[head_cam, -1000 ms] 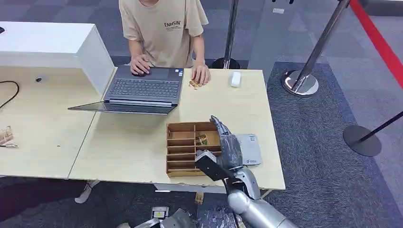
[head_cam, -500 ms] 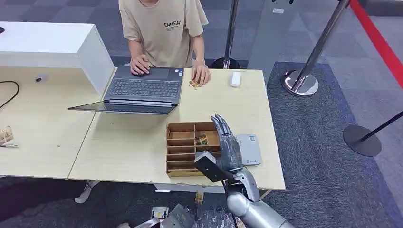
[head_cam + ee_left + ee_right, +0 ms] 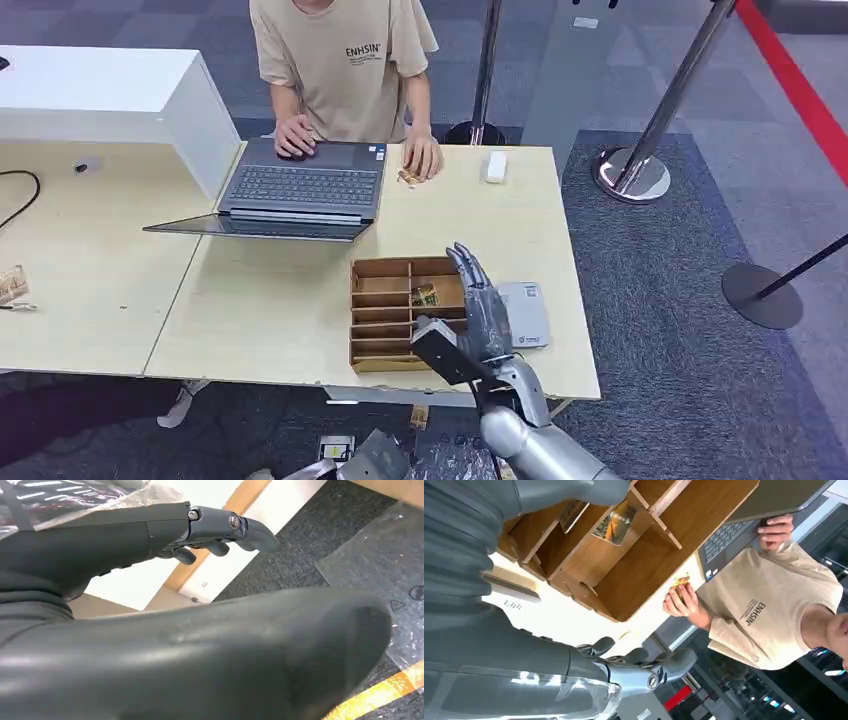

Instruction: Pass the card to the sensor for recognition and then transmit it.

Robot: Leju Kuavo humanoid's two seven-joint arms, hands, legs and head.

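From the head view, the right hand (image 3: pixel 482 305) is hovering over the wooden tray (image 3: pixel 381 312) on the tabletop (image 3: pixel 290 290), fingers (image 3: pixel 466 265) straight and apart, holding nothing. A card (image 3: pixel 427 294) is lying in a tray slot, just beside the hand. The grey sensor (image 3: pixel 527 313) is sitting next to the tray.

In the left wrist view, the left hand (image 3: pixel 200 530) is hanging above the floor, fingers extended, holding nothing.

In the right wrist view, the card (image 3: pixel 614 522) is resting inside the tray (image 3: pixel 659 555).

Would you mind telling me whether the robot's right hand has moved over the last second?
Yes, slightly: the right hand has dipped a little, without moving sideways.
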